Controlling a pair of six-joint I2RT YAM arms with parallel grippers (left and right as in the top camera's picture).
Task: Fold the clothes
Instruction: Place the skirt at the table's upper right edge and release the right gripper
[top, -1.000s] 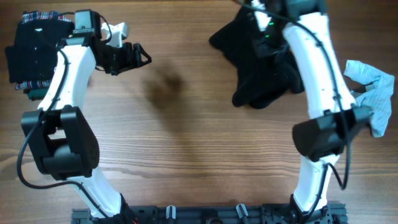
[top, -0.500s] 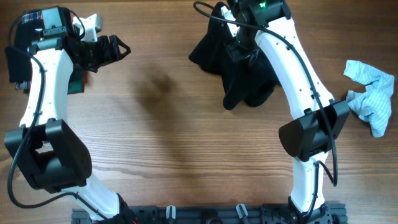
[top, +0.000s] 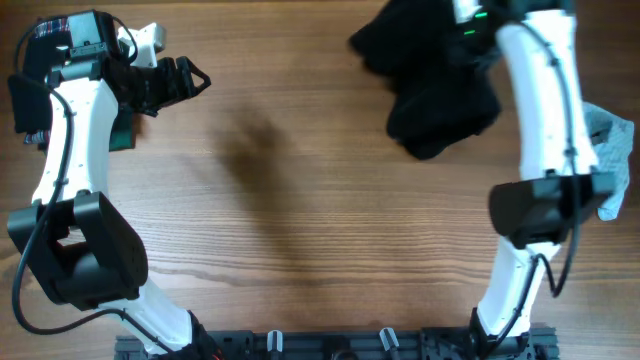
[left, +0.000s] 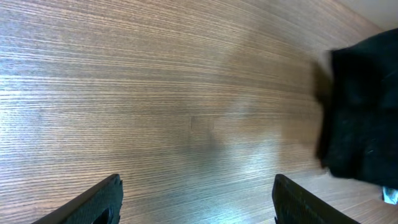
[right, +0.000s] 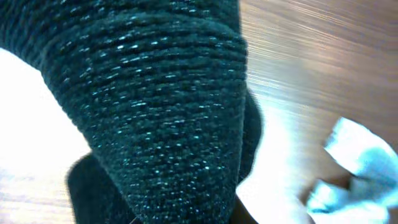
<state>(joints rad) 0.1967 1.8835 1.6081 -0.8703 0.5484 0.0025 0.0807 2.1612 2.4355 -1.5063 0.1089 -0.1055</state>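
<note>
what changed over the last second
The right arm, holding the knit, swung it left, then back right. The left arm drew back left, then held. Blue cloth and plaid-trimmed garment stayed.

No writing can be read anywhere from here. The fuzzy black knit (right: 155, 93) shows only ribbed yarn. The folded black garment with plaid trim (top: 28, 95) at the bench's (top: 320, 200) left edge perhaps carries a print, but it is too small to tell.

Black garment (top: 445, 105), its ribbed knit flecked with glints; brown wood-grained table (top: 300, 200) with a darker smudge; pale blue cloth (top: 618, 140); red plaid trim (top: 58, 26).
</note>
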